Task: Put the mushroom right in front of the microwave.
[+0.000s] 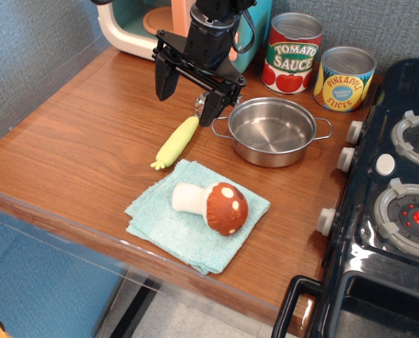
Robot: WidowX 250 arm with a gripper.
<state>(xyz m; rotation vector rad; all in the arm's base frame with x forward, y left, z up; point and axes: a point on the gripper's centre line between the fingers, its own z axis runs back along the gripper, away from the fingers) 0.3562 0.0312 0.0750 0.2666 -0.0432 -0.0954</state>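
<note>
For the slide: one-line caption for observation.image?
Open gripper hovers by the microwave; mushroom lies on a teal cloth near the table's front edge, not yet moved.

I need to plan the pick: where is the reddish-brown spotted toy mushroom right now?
The reddish-brown spotted toy mushroom lies on its side on the light teal cloth near the table's front edge, just below the pale yellow-green handle of the metal utensil.
</note>
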